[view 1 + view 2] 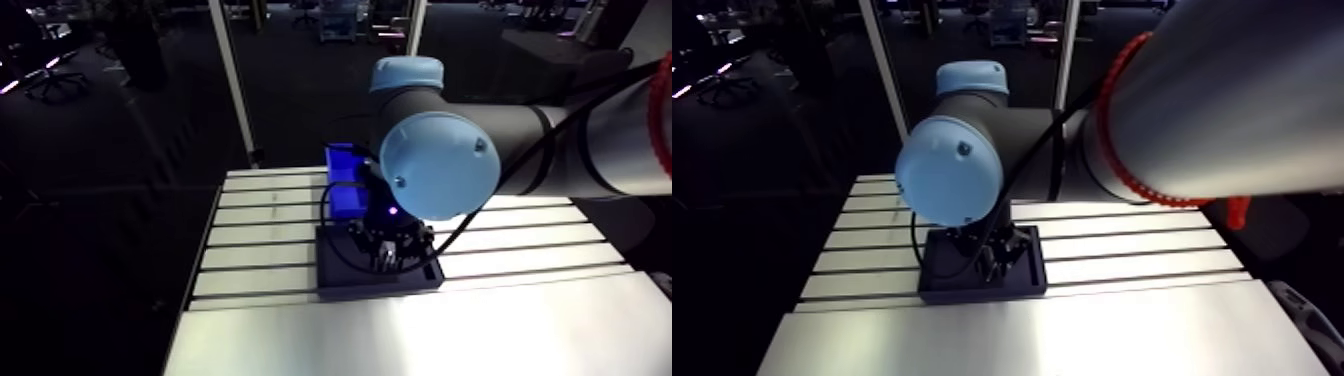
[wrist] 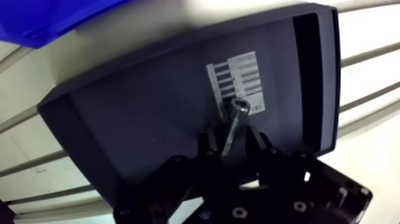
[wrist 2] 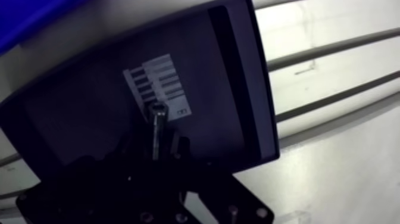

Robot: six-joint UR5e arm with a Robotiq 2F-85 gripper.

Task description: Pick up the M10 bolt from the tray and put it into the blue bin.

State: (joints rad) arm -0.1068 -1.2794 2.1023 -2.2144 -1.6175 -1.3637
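In the wrist view, a metal M10 bolt (image 2: 236, 112) with a socket head sticks out ahead of my gripper (image 2: 231, 138), whose two dark fingers stand apart on either side of its shank. The bolt's head is over a white label (image 2: 238, 77) on the floor of the dark tray (image 2: 137, 119). I cannot tell whether the bolt touches the tray floor. The blue bin (image 2: 47, 21) stands just beyond the tray's far edge. In the arm view, the gripper (image 1: 385, 250) hangs low over the tray (image 1: 335, 272), and the bin (image 1: 345, 180) stands behind it.
The tray and bin rest on the slotted aluminium table (image 1: 520, 240). A smooth plate (image 1: 400, 335) covers the table's near part. Upright posts (image 1: 232, 80) stand behind the table's far edge. The tray's raised rim (image 2: 315, 77) runs beside the gripper.
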